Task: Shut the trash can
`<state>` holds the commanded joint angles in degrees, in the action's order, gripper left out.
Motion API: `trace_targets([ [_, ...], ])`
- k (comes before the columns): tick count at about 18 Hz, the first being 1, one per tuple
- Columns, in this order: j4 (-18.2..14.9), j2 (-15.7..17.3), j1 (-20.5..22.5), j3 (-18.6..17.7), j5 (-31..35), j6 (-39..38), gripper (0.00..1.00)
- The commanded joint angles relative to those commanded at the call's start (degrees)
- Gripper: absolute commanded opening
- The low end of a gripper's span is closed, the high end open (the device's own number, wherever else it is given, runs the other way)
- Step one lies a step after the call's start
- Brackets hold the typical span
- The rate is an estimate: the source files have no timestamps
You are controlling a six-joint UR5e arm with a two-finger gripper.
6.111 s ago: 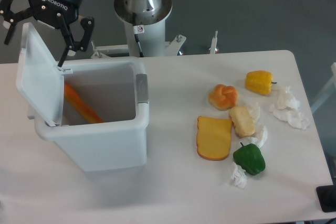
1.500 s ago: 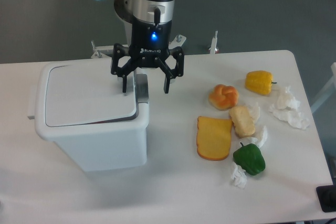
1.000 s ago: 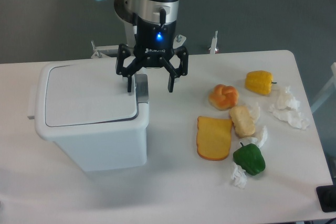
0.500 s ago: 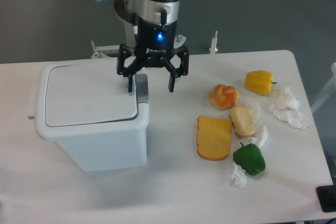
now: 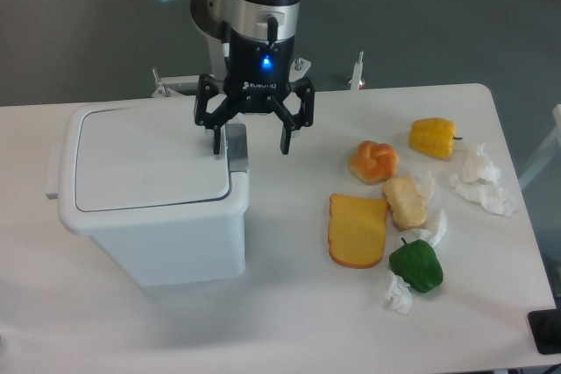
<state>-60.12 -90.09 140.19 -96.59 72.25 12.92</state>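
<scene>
The trash can point(image 5: 153, 216) is a large white bin on the left half of the table. Its flat white lid point(image 5: 149, 159) lies down over the opening, nearly level with the rim. A grey latch tab point(image 5: 237, 148) sits on the can's right rim. My gripper point(image 5: 251, 148) hangs open just above that tab, pointing down, one fingertip over the lid's right edge and the other past the can's right side. Nothing is between the fingers.
Right of the can lie food items: a bread roll point(image 5: 372, 161), a yellow pepper point(image 5: 433, 137), a cheese slice point(image 5: 358, 229), a pale chunk point(image 5: 404, 201), a green pepper point(image 5: 416, 264) and crumpled white paper point(image 5: 481, 179). The arm's base point(image 5: 238, 15) stands behind the can.
The lid, upright on the left with my gripper behind it 6.1 s ago, now lies down. Since 1.5 s ago my gripper has not moved.
</scene>
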Motion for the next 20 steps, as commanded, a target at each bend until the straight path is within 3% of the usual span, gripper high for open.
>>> trace_targets([
  [20,0.0,-0.2,0.0,-0.8,-0.1,-0.4,1.00],
])
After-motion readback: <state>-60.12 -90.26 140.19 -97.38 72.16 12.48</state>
